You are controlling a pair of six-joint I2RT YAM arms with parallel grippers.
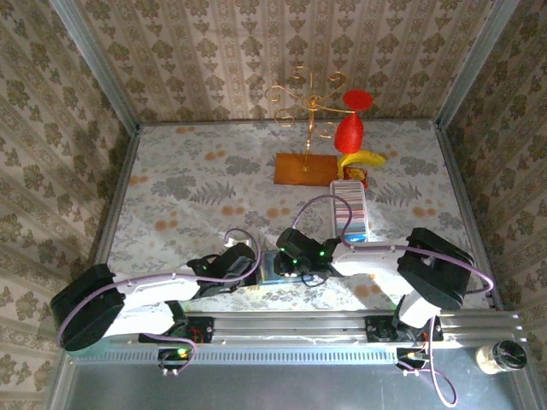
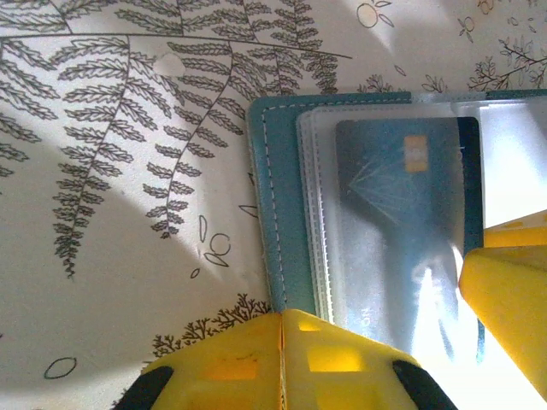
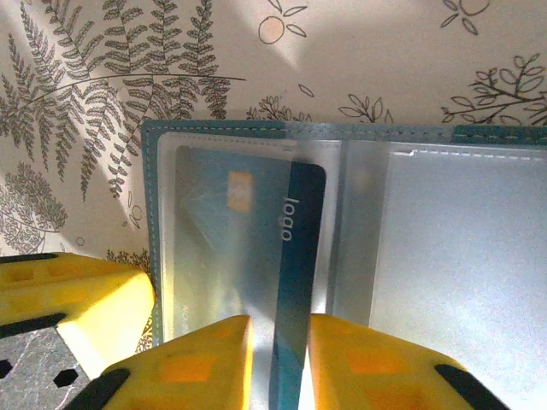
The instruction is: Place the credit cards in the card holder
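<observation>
Card holder (image 1: 275, 266): lies open on the table (image 1: 171, 196), close to your arm bases, between both tools.
Left tool (image 2: 282, 329): clenched shut at the holder's edge.
Right tool (image 3: 280, 333): part open over a dark blue credit card (image 3: 295, 273), partly inside a clear sleeve (image 3: 248, 256).

Damask-papered walls (image 1: 256, 51), beige and brown, on three sides. Metal corner posts (image 1: 94, 67) at the back. Bench (image 1: 188, 188) under a pale cloth (image 2: 128, 256) printed with ferns and flowers. Aluminium rail (image 1: 299, 325) along the near edge. Bright light patches, soft shadows on the cloth.
</observation>
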